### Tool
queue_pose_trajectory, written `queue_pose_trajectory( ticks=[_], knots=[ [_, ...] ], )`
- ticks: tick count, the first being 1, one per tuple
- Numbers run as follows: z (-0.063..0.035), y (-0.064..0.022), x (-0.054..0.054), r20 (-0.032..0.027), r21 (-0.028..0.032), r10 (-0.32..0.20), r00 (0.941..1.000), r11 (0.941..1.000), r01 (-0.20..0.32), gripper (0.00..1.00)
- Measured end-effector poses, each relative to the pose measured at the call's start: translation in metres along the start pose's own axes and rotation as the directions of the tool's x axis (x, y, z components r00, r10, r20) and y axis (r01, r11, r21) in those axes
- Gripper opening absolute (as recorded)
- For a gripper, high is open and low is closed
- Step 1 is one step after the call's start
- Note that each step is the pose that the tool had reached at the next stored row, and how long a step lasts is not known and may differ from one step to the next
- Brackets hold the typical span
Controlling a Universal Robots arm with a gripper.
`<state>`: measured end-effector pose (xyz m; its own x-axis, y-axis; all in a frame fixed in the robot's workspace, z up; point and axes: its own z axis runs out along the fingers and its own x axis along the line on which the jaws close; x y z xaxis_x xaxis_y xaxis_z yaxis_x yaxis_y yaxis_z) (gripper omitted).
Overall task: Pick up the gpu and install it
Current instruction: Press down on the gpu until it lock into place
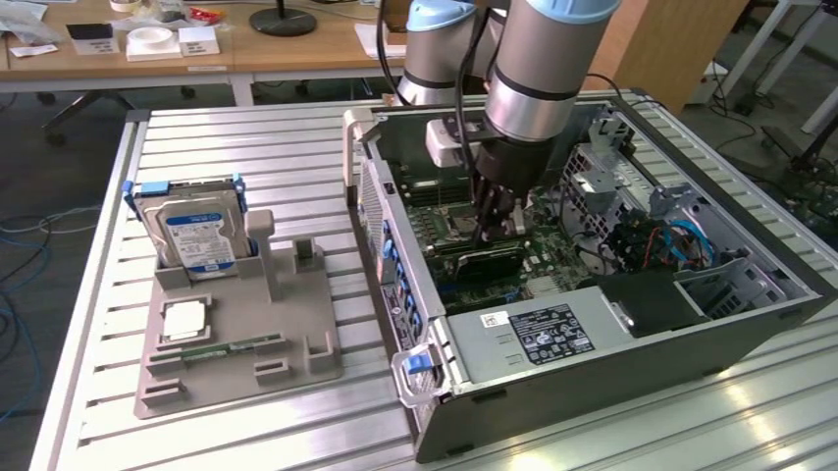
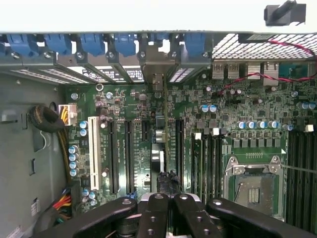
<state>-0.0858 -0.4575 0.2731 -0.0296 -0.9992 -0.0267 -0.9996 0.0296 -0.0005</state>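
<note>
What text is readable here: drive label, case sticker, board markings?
None reads.
Hard drive blue-white label: print too small.
Black sticker on the case's metal cover: white print blurred.
White sticker beside it: blurred.
Motherboard markings: too small.
Labels on the desk boxes: unreadable.

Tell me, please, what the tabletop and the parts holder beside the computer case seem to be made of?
The tabletop looks like bare aluminium: pale silver slats with long grooves that catch the light. The parts holder looks like matte grey-beige plastic, possibly printed, with moulded slots and no shine. The computer case looks like grey sheet metal.
</note>
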Motion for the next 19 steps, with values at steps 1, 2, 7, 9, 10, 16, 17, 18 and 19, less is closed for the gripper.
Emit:
queue_pose_trajectory(
  ticks=[1, 2, 7, 9, 10, 16, 17, 18, 19],
  knots=[
    [0.0013, 0.0, 0.0001, 0.0001, 0.0, 0.0, 1.0, 1.0, 0.0, 0.11],
    [0.0021, 0.0, 0.0001, 0.0, 0.0, 0.0, 1.0, 1.0, 0.0, 0.11],
    [0.0026, -0.0001, 0.0, 0.0007, 0.0001, 0.0, 1.0, 1.0, 0.0, 0.11],
    [0.0033, -0.0002, -0.0006, 0.0014, 0.0001, 0.0, 1.0, 1.0, 0.0, 0.11],
    [0.0033, -0.0001, -0.0008, 0.0013, 0.0, 0.0, 1.0, 1.0, 0.0, 0.11],
    [0.0034, 0.0, -0.001, 0.0011, 0.0, 0.0, 1.0, 1.0, 0.0, 0.11],
    [0.0043, -0.0001, -0.001, 0.0014, 0.0, 0.0, 1.0, 1.0, 0.0, 0.11],
    [0.0055, 0.0, -0.001, 0.0014, 0.0, 0.0, 1.0, 1.0, 0.0, 0.11],
    [0.0061, 0.0, -0.001, 0.0014, 0.0, 0.0, 1.0, 1.0, 0.0, 0.11]
  ],
)
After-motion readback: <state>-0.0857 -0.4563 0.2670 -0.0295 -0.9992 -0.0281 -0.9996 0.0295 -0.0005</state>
